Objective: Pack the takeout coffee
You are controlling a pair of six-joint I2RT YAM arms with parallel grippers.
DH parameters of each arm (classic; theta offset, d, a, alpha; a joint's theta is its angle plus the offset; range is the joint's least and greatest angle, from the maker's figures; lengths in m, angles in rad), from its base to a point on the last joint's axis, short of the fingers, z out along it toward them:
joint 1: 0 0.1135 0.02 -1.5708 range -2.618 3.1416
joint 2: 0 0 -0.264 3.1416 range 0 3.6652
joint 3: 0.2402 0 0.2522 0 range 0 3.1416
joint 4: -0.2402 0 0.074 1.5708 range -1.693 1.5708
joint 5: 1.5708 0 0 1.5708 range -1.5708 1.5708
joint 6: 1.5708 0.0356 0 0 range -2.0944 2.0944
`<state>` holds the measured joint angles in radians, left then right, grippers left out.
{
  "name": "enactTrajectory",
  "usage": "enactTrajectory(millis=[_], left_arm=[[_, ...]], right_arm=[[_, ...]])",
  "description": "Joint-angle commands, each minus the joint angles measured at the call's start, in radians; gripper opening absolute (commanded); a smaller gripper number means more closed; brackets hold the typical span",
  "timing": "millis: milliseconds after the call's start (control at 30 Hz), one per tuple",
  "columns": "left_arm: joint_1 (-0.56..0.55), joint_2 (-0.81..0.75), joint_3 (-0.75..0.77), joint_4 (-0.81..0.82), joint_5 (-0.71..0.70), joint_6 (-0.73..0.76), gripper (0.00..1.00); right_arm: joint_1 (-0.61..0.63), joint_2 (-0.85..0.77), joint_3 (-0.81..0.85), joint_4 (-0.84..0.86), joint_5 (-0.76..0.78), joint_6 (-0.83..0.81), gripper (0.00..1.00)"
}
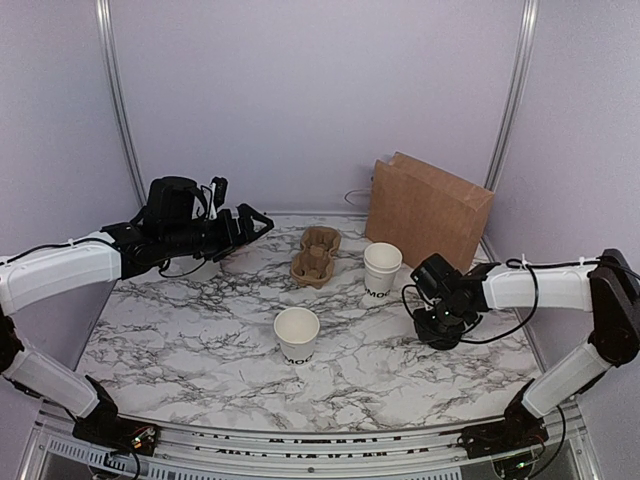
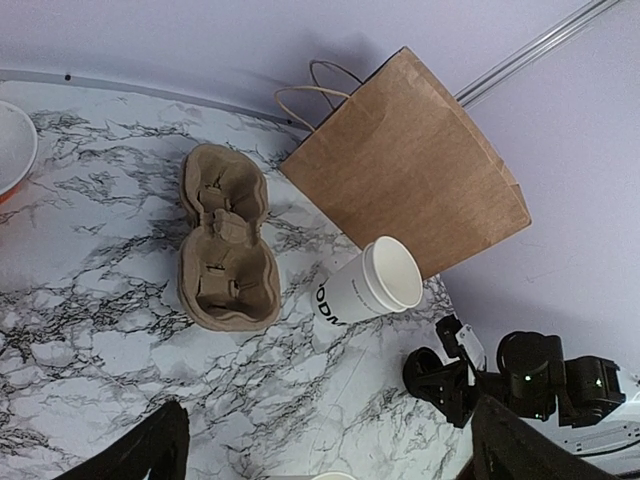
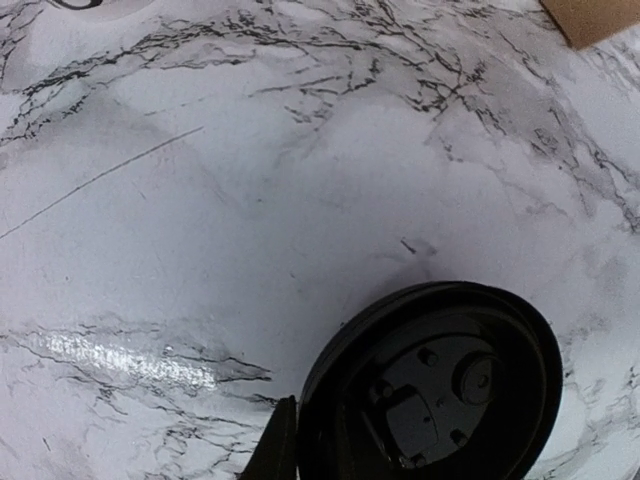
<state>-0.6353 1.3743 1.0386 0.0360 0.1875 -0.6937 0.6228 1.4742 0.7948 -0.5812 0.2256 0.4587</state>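
Three white paper cups with black lettering stand lidless: two nested near the brown bag, also in the left wrist view (image 2: 368, 286), and one (image 1: 297, 335) nearer the front. No cup bears a lid. The round black lid (image 3: 432, 385) is pinched by its rim in my right gripper (image 3: 318, 440), which sits low over the table (image 1: 440, 326) to the right of the far cups. One dark finger (image 3: 277, 450) shows against the rim; the other is hidden. My left gripper (image 1: 243, 226) hovers open and empty at the back left, its fingers (image 2: 150, 452) wide apart.
A brown pulp two-cup carrier (image 1: 315, 254) lies at the back centre, also in the left wrist view (image 2: 226, 240). A brown paper bag (image 1: 428, 210) with handles leans at the back right. A white round rim (image 2: 12, 146) shows at the left wrist view's edge.
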Motion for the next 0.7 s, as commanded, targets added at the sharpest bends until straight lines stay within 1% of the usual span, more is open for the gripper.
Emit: enactTrajectory(millis=[0, 133, 400, 533, 667], left_arm=[[-0.002, 0.009, 0.006, 0.034, 0.015, -0.001, 0.99], [-0.003, 0.010, 0.002, 0.036, 0.016, -0.004, 0.99], [-0.003, 0.011, -0.007, 0.039, 0.025, -0.004, 0.99], [-0.002, 0.007, -0.016, 0.045, 0.027, -0.009, 0.99], [-0.003, 0.001, -0.030, 0.051, 0.029, -0.009, 0.99]], right_arm=[[-0.011, -0.006, 0.061, -0.002, -0.002, -0.010, 0.08], [-0.010, -0.019, 0.078, -0.007, -0.019, -0.009, 0.05], [-0.011, -0.037, 0.102, -0.011, -0.058, -0.004, 0.05], [-0.009, -0.034, 0.118, 0.000, -0.093, -0.004, 0.02], [0.005, -0.029, 0.135, 0.000, -0.064, 0.007, 0.01]])
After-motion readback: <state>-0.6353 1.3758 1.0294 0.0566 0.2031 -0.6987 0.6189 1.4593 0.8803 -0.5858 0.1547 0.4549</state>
